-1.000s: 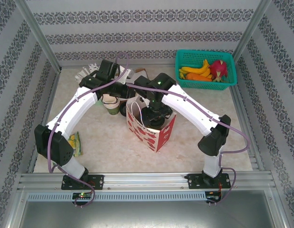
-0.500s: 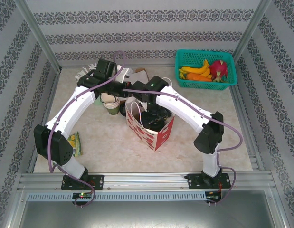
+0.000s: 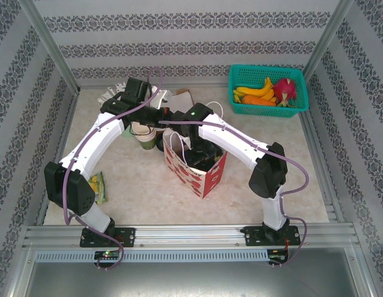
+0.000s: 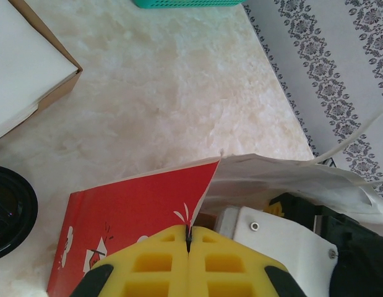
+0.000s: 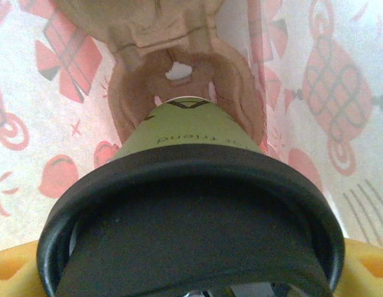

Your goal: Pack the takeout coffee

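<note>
On the worktop (image 3: 135, 185) the paper bag (image 3: 210, 179) stands open. Inside it we see the right gripper (image 5: 191, 278) clamped on the coffee cup (image 5: 185, 136), low in the bag. Behind, the left gripper (image 4: 188, 244), fingers together, pinches the bag's rim. We judge the packing almost done: only lowering into the carrier, release and withdrawal remain.

Top camera: high, near edge, looking down on table (image 3: 142, 185). Wrist cameras: close-up; all three share red bag (image 3: 210, 176).

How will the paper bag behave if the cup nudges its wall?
Likely light and floppy: the bag has thin, creased paper walls. It may tip if the cup pushes, though the left hand pinching its rim should steady it.
</note>
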Controlling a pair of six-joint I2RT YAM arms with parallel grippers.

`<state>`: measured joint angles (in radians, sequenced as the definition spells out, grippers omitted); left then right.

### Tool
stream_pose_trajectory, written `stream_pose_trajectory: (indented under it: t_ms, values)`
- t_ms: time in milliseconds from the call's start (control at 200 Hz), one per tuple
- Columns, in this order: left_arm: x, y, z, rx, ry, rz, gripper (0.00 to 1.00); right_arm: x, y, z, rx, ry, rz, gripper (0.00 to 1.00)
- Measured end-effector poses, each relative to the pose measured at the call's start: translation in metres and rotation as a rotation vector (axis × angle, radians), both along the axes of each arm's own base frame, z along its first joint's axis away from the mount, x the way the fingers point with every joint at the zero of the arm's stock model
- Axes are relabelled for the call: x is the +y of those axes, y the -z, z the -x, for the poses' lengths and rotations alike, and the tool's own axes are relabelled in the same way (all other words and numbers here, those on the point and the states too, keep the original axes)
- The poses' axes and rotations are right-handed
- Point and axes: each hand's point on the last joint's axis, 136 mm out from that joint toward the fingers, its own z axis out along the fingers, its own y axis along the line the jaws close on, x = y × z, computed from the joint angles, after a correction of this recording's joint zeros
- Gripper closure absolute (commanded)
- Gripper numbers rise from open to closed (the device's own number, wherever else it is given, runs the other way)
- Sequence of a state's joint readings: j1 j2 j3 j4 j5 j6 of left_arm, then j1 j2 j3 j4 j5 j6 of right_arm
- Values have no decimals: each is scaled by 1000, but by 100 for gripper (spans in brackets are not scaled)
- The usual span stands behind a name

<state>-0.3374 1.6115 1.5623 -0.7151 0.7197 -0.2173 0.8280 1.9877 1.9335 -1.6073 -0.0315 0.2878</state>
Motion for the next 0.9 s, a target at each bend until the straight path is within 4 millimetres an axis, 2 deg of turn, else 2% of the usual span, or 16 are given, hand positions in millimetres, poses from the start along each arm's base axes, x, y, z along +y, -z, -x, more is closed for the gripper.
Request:
stream_pose_trajectory:
  t_ms: [140,340,495,904]
  values:
    - [1,0,-1,-1,-4,-4,100,-8,5,4,21,4,19,33]
    - [0,0,0,-1,-3,-4,100,-14,2,9,20,6,14,33]
    - [0,0,0,-2,-3,-4,100,-11,3,8,12,14,-16,33]
    - [0,0,-1,-2,-3,-3,100,-7,19,5,14,21,-36,33]
